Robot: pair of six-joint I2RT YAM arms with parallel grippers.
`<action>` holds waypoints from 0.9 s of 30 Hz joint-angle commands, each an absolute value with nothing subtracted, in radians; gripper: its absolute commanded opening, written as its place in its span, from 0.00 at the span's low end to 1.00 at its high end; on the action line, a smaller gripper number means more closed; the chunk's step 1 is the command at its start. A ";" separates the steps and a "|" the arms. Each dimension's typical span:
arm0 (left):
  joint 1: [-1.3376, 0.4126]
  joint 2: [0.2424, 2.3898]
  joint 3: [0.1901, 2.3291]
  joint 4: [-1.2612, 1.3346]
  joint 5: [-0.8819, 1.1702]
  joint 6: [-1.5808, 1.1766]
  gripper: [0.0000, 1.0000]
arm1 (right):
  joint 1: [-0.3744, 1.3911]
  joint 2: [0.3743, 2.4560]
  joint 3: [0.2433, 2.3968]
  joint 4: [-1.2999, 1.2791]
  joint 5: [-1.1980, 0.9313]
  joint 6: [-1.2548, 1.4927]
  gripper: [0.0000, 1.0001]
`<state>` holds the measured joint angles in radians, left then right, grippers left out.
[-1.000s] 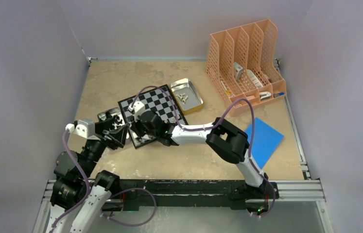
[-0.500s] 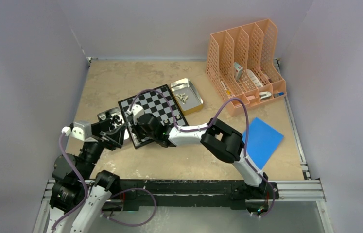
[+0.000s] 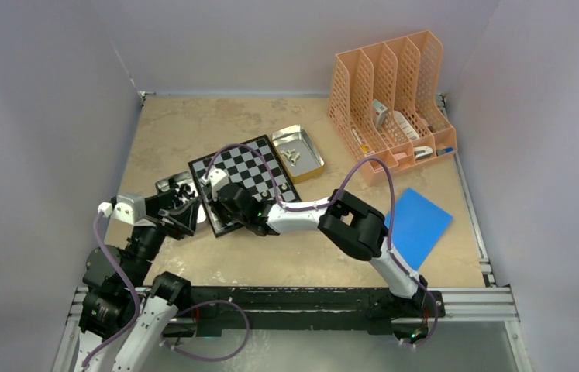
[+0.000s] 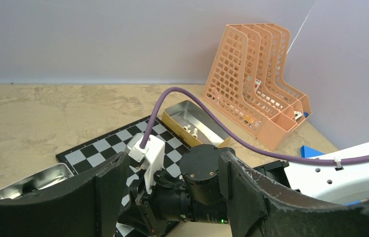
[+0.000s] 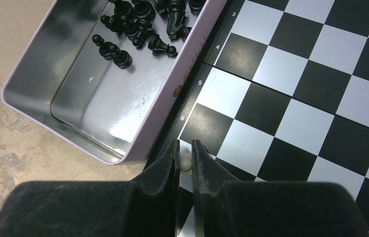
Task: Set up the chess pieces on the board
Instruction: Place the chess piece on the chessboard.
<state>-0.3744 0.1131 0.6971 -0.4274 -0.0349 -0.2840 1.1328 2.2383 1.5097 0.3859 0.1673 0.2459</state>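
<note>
The right gripper is closed to a narrow slit on one pale chess piece. It stands at the left edge of the board, beside the printed 6. The steel tray holding the black chess pieces lies just beside that edge, so side room is tight. Open squares stretch away across the board. The left gripper hangs wide open, holding nothing, near the tray. The tabletop is mottled beige. A second tray, an orange file rack and a blue sheet occupy its right half. Pale walls enclose it.
</note>
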 commanded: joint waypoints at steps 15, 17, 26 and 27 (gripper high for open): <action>-0.377 0.101 0.699 -0.400 -0.069 -0.279 0.66 | 1.146 2.252 1.558 0.366 0.219 0.232 0.16; -0.377 0.101 0.700 -0.400 -0.070 -0.279 0.66 | 1.146 2.253 1.560 0.364 0.221 0.233 0.17; -0.377 0.101 0.701 -0.403 -0.078 -0.281 0.66 | 1.146 2.260 1.563 0.367 0.217 0.232 0.21; -0.377 0.101 0.701 -0.403 -0.078 -0.281 0.66 | 1.146 2.260 1.564 0.367 0.213 0.231 0.21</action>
